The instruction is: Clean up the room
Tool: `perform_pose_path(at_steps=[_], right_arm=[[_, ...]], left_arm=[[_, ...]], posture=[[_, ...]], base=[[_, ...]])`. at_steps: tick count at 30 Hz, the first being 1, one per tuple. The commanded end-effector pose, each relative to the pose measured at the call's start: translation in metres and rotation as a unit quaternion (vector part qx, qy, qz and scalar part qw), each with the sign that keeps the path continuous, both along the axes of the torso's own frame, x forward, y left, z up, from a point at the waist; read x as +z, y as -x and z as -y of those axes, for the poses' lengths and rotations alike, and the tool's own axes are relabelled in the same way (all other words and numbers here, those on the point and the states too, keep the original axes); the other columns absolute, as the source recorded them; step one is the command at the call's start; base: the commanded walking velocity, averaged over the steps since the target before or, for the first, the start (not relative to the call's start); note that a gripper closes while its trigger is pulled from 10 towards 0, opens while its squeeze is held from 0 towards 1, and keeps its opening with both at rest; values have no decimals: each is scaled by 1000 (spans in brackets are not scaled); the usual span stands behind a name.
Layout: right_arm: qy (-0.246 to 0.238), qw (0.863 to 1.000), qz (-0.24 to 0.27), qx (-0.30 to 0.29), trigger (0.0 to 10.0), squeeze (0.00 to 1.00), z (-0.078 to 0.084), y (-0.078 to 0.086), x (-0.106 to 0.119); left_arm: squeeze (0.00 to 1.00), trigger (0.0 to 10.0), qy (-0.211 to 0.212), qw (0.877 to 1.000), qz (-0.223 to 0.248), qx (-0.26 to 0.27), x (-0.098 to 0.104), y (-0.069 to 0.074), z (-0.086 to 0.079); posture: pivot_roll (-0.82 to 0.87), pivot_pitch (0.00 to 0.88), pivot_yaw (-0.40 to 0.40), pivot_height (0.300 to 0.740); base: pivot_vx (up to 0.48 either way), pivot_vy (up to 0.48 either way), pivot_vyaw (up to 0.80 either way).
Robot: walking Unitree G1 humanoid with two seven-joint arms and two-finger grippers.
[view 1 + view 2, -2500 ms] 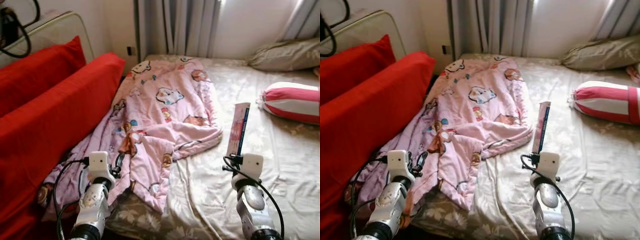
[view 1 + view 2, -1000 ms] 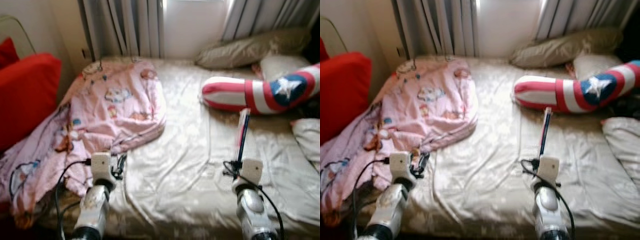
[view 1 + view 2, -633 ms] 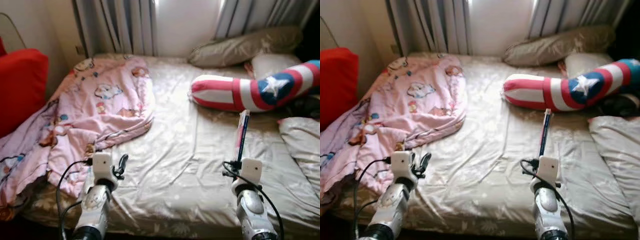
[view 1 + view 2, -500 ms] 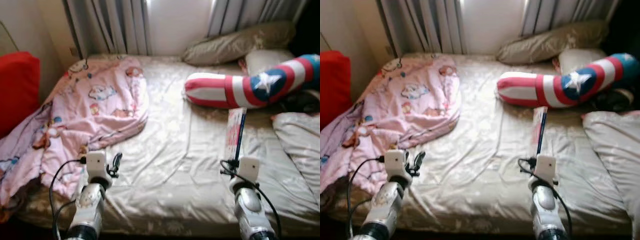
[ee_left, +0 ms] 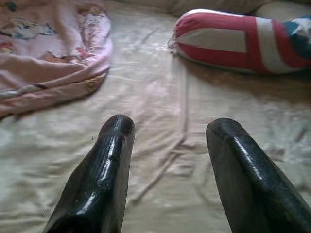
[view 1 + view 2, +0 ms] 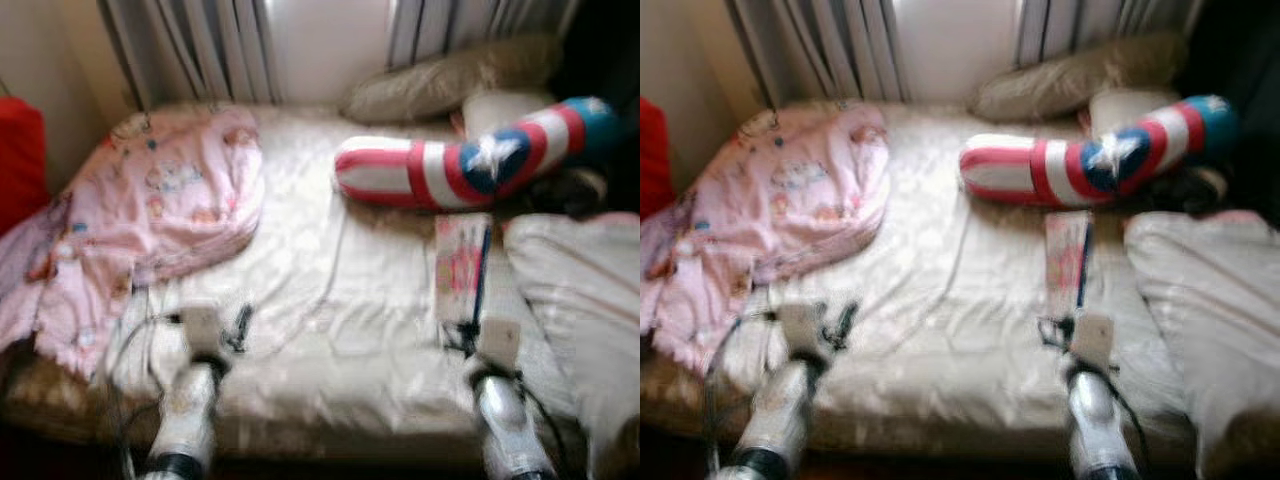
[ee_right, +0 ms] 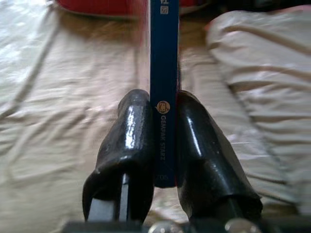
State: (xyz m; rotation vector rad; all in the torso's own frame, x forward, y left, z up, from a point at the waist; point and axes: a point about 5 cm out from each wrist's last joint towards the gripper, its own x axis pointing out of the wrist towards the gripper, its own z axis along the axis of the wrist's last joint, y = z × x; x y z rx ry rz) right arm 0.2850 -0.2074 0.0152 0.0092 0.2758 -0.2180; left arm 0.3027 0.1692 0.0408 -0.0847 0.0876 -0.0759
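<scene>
Jaws: right gripper [image 7: 163,145] clamped on one book [image 7: 164,73]; left gripper [image 5: 167,160] spread wide, empty. One bed [image 6: 330,300], one pink blanket [image 6: 150,210], one striped bolster [image 6: 450,165].

The camera view swings rightward along the bed [image 6: 330,300]: the red cushion [image 6: 18,160] slides nearly out at the left, while a crumpled pale blanket [image 6: 580,300] appears beside the star-striped bolster [image 6: 450,170].

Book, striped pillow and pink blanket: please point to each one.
book [image 7: 164,58], right wrist view, on its blue spine.
striped pillow [image 6: 1040,168], right eye view, on a red stripe.
pink blanket [image 6: 170,185], left eye view, on its middle.
</scene>
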Motion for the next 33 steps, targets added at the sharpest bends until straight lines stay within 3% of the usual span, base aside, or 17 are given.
perform_pose_path(at_steps=[1,9,27,33], right_arm=[[4,1000,29,2,10000,0,-2,-9,11],[2,1000,30,2,10000,0,-2,-9,11],[-6,999,31,4,10000,0,-5,-7,9],[-40,998,38,-15,10000,0,-3,-7,9]], left_arm=[[0,10000,-8,1000,-9,12,-3,3,-11],[0,10000,-10,1000,-10,12,-3,2,-12],[0,10000,0,1000,-9,11,-2,2,-11],[0,10000,-1,1000,-7,13,-1,2,-11]], posture=[[45,47,-34,740],[46,46,-35,740],[44,47,-35,740],[42,47,-38,740]], base=[[0,-289,0],[0,-270,0],[0,0,0],[0,0,0]])
